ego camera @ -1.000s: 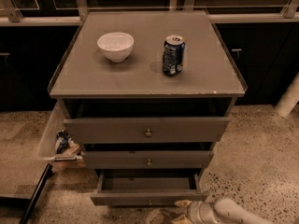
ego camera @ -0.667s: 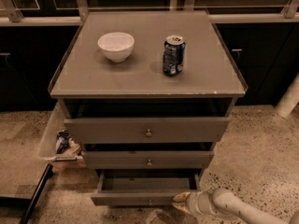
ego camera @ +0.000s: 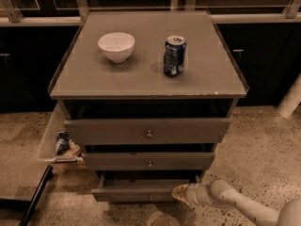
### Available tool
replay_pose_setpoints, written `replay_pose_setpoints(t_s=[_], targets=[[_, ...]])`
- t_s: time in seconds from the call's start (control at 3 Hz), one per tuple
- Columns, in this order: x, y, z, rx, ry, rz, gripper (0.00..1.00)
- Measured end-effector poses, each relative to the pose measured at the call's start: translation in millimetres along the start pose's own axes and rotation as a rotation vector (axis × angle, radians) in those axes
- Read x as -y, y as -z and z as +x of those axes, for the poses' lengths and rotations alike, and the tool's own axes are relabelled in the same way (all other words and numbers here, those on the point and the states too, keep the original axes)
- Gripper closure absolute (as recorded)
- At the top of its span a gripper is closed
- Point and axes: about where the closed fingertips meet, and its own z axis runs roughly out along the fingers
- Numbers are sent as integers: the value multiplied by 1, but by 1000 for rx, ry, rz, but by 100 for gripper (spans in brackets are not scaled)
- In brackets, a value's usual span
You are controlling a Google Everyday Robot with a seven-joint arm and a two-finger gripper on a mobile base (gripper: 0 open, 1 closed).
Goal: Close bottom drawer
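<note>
The bottom drawer (ego camera: 136, 194) is the lowest and narrowest of three grey drawers in the cabinet; it stands pulled out a little, with a dark gap above its slim front and a tiny knob (ego camera: 150, 197) at centre. My gripper (ego camera: 178, 193) comes in from the lower right on a pale arm and sits against the right end of that drawer front, at its level.
The middle drawer (ego camera: 148, 161) and top drawer (ego camera: 147, 131) are also pulled out slightly. A white bowl (ego camera: 116, 46) and a blue can (ego camera: 174, 56) stand on the cabinet top. A clear bin (ego camera: 55, 142) with items hangs on the cabinet's left side. A dark bar (ego camera: 35, 197) lies on the floor at left.
The gripper has moved up and to the left, from below the drawer's right corner to its front panel. The bottom drawer sits further in than before.
</note>
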Motion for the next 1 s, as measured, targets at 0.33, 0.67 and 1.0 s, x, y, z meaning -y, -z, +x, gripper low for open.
replay_pose_setpoints(t_s=[0.33, 0.67, 1.0], targets=[[10, -1, 5, -9, -7, 12, 82], [10, -1, 5, -9, -7, 12, 58], [10, -1, 5, -9, -7, 12, 35]])
